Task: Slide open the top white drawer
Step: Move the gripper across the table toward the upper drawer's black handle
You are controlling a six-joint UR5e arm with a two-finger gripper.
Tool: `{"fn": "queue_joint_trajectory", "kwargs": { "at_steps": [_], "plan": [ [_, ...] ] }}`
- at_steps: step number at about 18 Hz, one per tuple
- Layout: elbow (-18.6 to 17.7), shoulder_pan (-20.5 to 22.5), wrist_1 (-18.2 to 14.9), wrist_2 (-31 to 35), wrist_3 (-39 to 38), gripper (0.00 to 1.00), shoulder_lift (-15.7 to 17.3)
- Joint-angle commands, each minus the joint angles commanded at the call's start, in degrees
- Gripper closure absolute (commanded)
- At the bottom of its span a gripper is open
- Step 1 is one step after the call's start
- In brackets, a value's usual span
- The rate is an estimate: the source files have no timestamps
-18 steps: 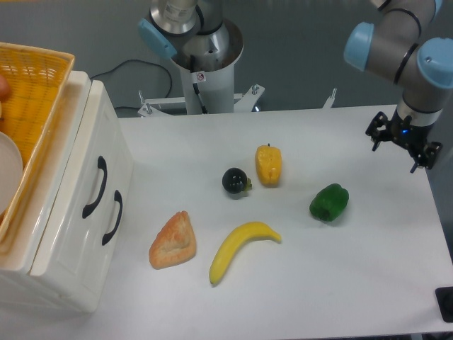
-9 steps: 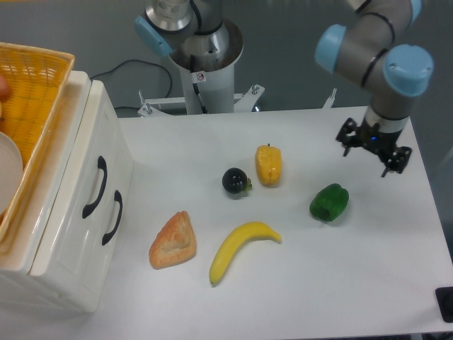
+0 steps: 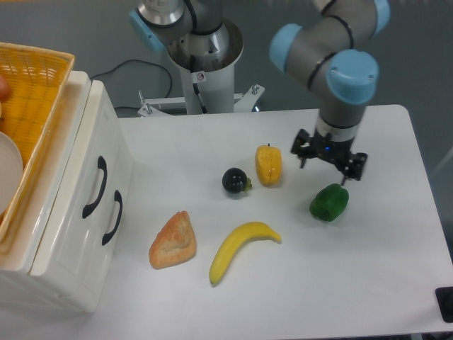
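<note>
Over at the left edge of the frame sits the top white drawer (image 3: 85, 166), glossy and fully pushed in, its curved black handle (image 3: 95, 187) running along the front. Just beside it, lower in the frame, the lower white drawer (image 3: 99, 234) shows a matching handle (image 3: 113, 217), shut as well. A yellow wicker basket (image 3: 32, 92) rests on top of the cabinet at upper left, with a white plate (image 3: 8, 173) inside it.

In front of the drawer faces the white surface (image 3: 396, 269) has a bare strip before the first item, a piece of bread (image 3: 173, 241) at lower centre. Then come a banana (image 3: 241, 248), a dark round fruit (image 3: 234, 180) and a yellow pepper (image 3: 268, 164) mid-frame, and a green pepper (image 3: 329, 202) to the right.

The arm reaches in from the top of the frame, wrist pointing down, and the claw (image 3: 327, 164) hovers right of centre, just above the green pepper and beside the yellow one, well apart from the drawers. Its fingers are spread with nothing between them.
</note>
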Motion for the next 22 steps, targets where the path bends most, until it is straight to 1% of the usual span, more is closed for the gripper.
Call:
{"fn": "queue_joint_trajectory", "kwargs": {
  "at_steps": [4, 7, 8, 12, 14, 17, 19, 22],
  "plan": [
    [-0.6, -2.5, -4.0, -0.3, -2.9, 0.0, 0.1],
    [-0.6, -3.5, -8.0, -0.6, -3.8, 0.0, 1.3],
    [-0.5, -3.9, -8.6, -1.1, -4.6, 0.0, 1.4],
    [0.3, -6.3, -8.4, -4.3, -13.1, 0.0, 1.5],
    [1.2, -7.9, -8.3, -4.4, -18.3, 0.0, 1.4],
    [2.3, -9.9, -8.2, -5.4, -23.5, 0.0, 1.4],
    [2.5, -10.9, -8.1, -6.3, -25.0, 0.0, 1.5],
    [2.5, -12.0, -7.7, -7.6, -25.1, 0.0, 1.5]
  ]
}}
